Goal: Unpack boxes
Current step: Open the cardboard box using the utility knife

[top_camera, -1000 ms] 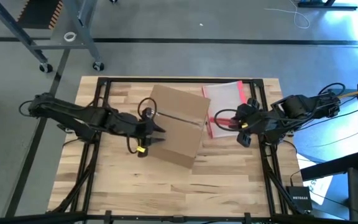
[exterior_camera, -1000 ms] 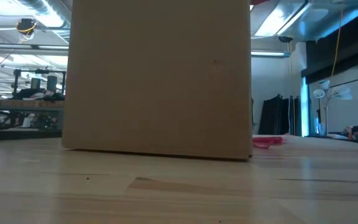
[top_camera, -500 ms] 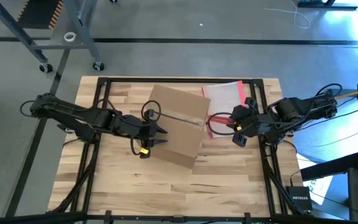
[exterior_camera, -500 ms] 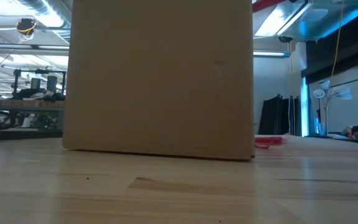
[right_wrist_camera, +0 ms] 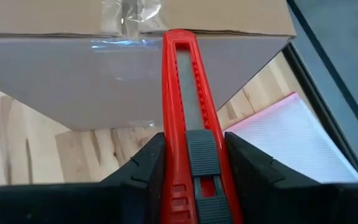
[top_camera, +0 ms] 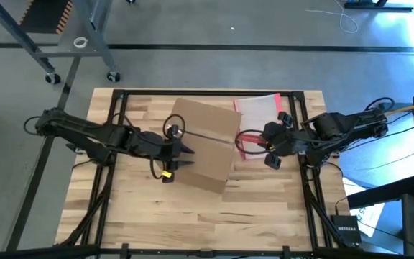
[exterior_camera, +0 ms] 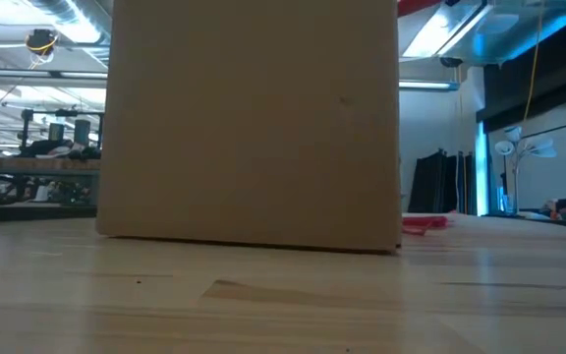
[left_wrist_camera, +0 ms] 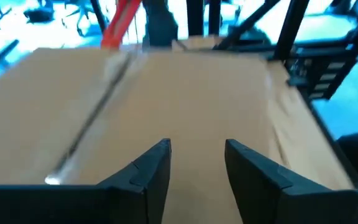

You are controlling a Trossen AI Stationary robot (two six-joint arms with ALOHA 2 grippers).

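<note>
The box (top_camera: 205, 146) sits near the middle of the table (top_camera: 264, 201), closed, with a strip of clear tape (right_wrist_camera: 124, 15) over its top seam. In the low view its plain side fills the middle of the frame.

The left gripper (top_camera: 183, 155) is at the box's left edge, over the top face. Its fingers (left_wrist_camera: 146, 171) are spread with nothing between them, and the box top lies just ahead of and under them.

The right gripper (top_camera: 262, 141) is just off the box's right side and pinches a red cutter (right_wrist_camera: 190, 118). The cutter points straight ahead of the fingers (right_wrist_camera: 257, 165) at the box's upper edge, its tip right at the taped seam; I cannot tell whether it touches.

A clear pouch (top_camera: 259, 109) with a pink-red edge lies flat on the table just beside this gripper, behind the box's right corner.
</note>
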